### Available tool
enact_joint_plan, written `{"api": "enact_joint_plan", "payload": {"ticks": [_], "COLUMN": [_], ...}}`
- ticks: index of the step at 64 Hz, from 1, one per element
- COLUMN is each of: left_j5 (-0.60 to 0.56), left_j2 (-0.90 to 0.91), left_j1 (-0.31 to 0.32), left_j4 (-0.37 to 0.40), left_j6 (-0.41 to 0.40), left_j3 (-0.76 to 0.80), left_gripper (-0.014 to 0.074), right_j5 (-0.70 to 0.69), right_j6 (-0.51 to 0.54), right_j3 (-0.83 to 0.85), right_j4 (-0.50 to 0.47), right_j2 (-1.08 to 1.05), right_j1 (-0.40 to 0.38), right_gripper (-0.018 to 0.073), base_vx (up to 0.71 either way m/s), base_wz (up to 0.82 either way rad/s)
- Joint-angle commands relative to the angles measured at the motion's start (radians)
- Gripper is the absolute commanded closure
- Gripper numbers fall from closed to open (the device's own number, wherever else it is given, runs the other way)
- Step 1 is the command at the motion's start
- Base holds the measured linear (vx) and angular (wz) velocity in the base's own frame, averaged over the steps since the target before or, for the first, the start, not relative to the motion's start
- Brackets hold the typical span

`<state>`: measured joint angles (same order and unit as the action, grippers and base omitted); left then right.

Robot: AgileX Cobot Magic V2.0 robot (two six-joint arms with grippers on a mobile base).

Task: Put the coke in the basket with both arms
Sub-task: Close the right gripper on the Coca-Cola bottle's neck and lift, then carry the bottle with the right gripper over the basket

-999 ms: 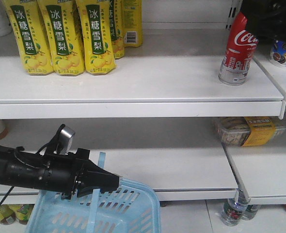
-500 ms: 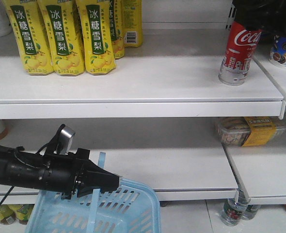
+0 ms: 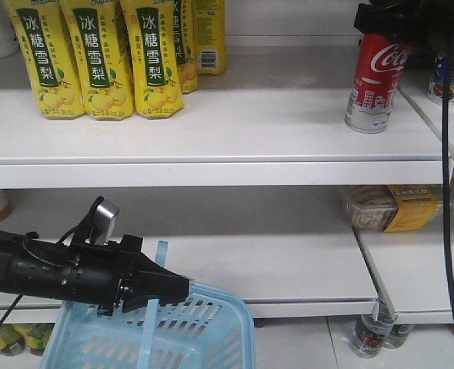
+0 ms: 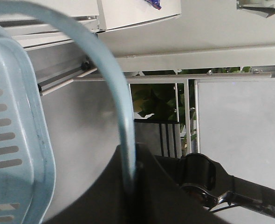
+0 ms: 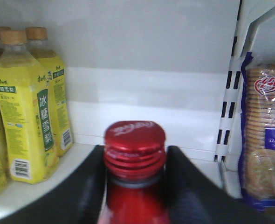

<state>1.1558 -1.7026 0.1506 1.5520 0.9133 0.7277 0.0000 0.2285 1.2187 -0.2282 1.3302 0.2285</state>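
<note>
Setting: white shop shelving seen from the front, with an upper shelf point(image 3: 250, 123) and a lower shelf point(image 3: 288, 261)
Claw, right: the right gripper point(image 5: 135, 175) is clamped on the coke point(image 3: 375, 77); its black fingers point(image 5: 84, 186) press the neck from both sides, just under the red cap
Hidden, right: fingertips are cut off by the lower edge of the wrist view; the front view shows only a dark mass over the cap, cropped at the top
Coke position: upright at the right end of the upper shelf, silvery base at the board; whether the base rests on it or hangs just clear cannot be told
Claw, left: the left gripper point(image 3: 177, 290) is closed on the thin blue handle point(image 3: 148, 338) of the basket point(image 3: 231, 330)
Hidden, left: in the wrist view the handle curves down into a dark, blurred gripper body, so the grip point itself is hard to make out
Basket position: lower left of the front view, in front of the lower shelf; its bottom part is cut off by the frame
Arm, left: the left arm point(image 3: 35, 269) reaches in level from the left edge, with a grey camera block point(image 3: 104, 219) on top
Cable: a black cable point(image 3: 445, 192) hangs down the right side, across both shelves
Neighbours: yellow bottles point(image 3: 96, 61) stand at the left end of the upper shelf, well apart from the coke; a biscuit packet point(image 5: 263, 140) stands just right of the shelf upright, partly cropped
Below: a wrapped pack point(image 3: 388, 207) lies on the lower shelf under the coke, its label too blurred to read
</note>
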Motion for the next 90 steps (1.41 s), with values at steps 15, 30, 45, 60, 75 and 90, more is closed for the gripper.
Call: {"api": "enact_joint_plan", "payload": {"ticks": [15, 30, 45, 60, 75, 90], "left_j5": [0.078, 0.078, 0.078, 0.078, 0.078, 0.078], "left_j2": [0.046, 0.046, 0.046, 0.046, 0.046, 0.046], "left_j1": [0.002, 0.002, 0.002, 0.002, 0.002, 0.002], "left_j4": [0.064, 0.064, 0.064, 0.064, 0.064, 0.064], "left_j6": [0.012, 0.012, 0.012, 0.012, 0.012, 0.012], "left_j3": [0.019, 0.019, 0.019, 0.019, 0.019, 0.019], "left_gripper": [0.0603, 0.0603, 0.0603, 0.0603, 0.0603, 0.0603], "right_j5": [-0.012, 0.139, 0.349, 0.592, 0.812, 0.807], "right_j6": [0.001, 0.049, 0.054, 0.082, 0.397, 0.567], "right_j3": [0.036, 0.036, 0.036, 0.035, 0.002, -0.171], "right_j4": [0.0, 0.005, -0.004, -0.08, -0.399, -0.651], "right_j2": [-0.082, -0.189, -0.307, -0.371, -0.378, -0.338], "right_j1": [0.001, 0.004, 0.004, 0.004, 0.004, 0.004], "right_gripper": [0.0568, 0.0568, 0.0568, 0.0566, 0.0564, 0.0564], "base_vx": [0.0, 0.0, 0.0, 0.0, 0.0, 0.0], "base_wz": [0.0, 0.0, 0.0, 0.0, 0.0, 0.0]}}
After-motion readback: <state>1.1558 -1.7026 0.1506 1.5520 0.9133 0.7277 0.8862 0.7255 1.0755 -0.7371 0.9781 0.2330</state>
